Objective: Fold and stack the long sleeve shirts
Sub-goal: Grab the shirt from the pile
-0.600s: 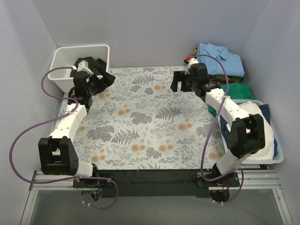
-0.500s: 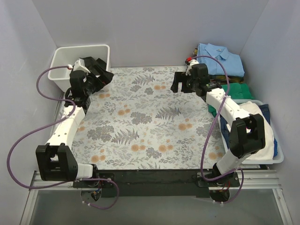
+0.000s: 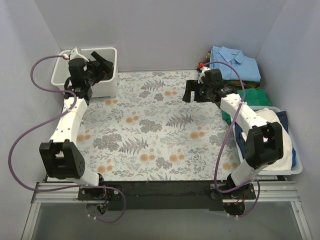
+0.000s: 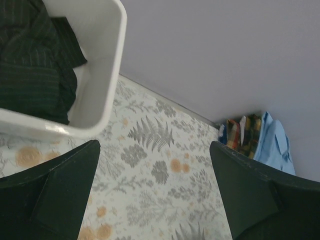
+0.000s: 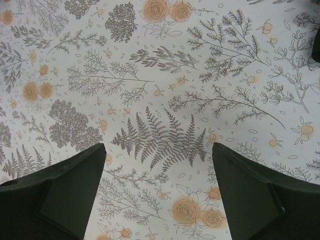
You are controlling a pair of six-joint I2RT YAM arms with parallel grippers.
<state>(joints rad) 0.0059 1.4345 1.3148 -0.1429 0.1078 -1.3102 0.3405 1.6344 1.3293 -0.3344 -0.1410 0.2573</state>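
Left fingers (image 3: pixel 104 59) spread wide, released, gripping nothing, raised over the white bin (image 3: pixel 111 52) at the far left corner of the counter (image 3: pixel 150 125). Below and to the left of those fingers, inside the bin: black pinstriped shirt (image 4: pixel 30 55), crumpled, untouched.

Between the two sets of fingers: floral print of ferns and orange roses across the counter.

Right fingers (image 3: pixel 187 93) likewise parted wide, released, hovering above the floral counter, well apart from any shirt.

Beyond and to the right of the right fingers, in the far right corner: folded light blue shirt (image 3: pixel 234 62) on top of a pile, with the edge of a plaid shirt (image 4: pixel 239 140) just beside it. Nearer, right of the right arm: green garment (image 3: pixel 256 95), then a pale tub (image 3: pixel 296 170) holding white cloth (image 3: pixel 277 135).
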